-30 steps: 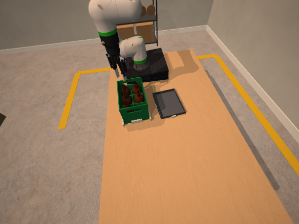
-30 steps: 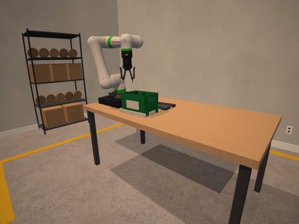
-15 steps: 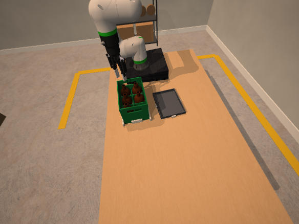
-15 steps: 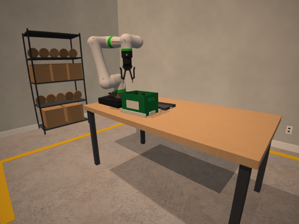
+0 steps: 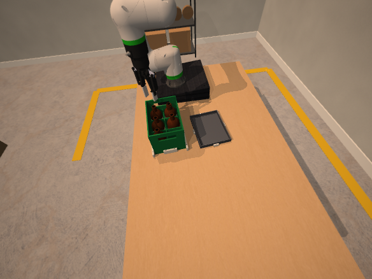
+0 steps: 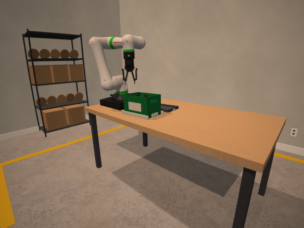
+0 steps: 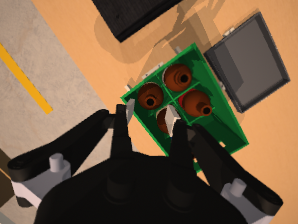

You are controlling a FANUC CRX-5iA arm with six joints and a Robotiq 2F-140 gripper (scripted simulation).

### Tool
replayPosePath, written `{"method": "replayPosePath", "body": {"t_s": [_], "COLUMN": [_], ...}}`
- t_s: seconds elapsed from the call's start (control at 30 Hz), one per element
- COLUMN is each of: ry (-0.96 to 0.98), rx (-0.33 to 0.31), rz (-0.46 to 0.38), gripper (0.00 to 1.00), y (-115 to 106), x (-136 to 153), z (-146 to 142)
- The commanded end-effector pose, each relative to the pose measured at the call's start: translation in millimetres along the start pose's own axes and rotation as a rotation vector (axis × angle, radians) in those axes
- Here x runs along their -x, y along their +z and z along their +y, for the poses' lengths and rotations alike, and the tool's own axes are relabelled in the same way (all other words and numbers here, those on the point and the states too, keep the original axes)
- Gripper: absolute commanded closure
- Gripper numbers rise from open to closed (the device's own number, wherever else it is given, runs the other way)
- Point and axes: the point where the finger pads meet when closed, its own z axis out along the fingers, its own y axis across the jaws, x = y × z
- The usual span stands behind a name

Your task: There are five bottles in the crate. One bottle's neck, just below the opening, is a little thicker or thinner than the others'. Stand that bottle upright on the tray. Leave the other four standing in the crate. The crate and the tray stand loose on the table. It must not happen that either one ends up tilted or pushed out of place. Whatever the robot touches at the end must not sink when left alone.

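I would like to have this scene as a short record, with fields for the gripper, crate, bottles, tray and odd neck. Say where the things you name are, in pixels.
gripper: (image 5: pixel 150 96) (image 6: pixel 130 83) (image 7: pixel 151 116) fingers apart, nothing between them, above the crate's level
crate: green (image 5: pixel 167 147) (image 6: pixel 153 106) (image 7: pixel 235 146), on the table
bottles: five, brown, all in the crate
tray: dark grey (image 5: pixel 211 128) (image 6: pixel 169 107) (image 7: pixel 257 62), beside the crate, no bottle on it
odd neck: cannot tell

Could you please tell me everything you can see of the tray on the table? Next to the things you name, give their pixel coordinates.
The tray (image 5: pixel 212 128) (image 6: pixel 169 107) (image 7: pixel 252 65) is a shallow, rectangular thing with a dark grey floor and a low, near-black rim; its material is unclear. It lies flat on the wooden table, beside the green crate without touching it. A small whitish piece sits at its edge. Nothing stands in it, and the gripper is clear of it.
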Motion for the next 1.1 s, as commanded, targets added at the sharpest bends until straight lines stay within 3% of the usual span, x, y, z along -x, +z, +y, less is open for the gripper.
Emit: {"method": "replayPosePath", "body": {"t_s": [0.0,1.07], "ry": [0.000,0.000], "rx": [0.000,0.000], "rz": [-0.001,-0.001], "gripper": [0.56,0.56], "y": [0.2,30.1], "x": [0.4,1.0], "z": [0.1,-0.1]}}
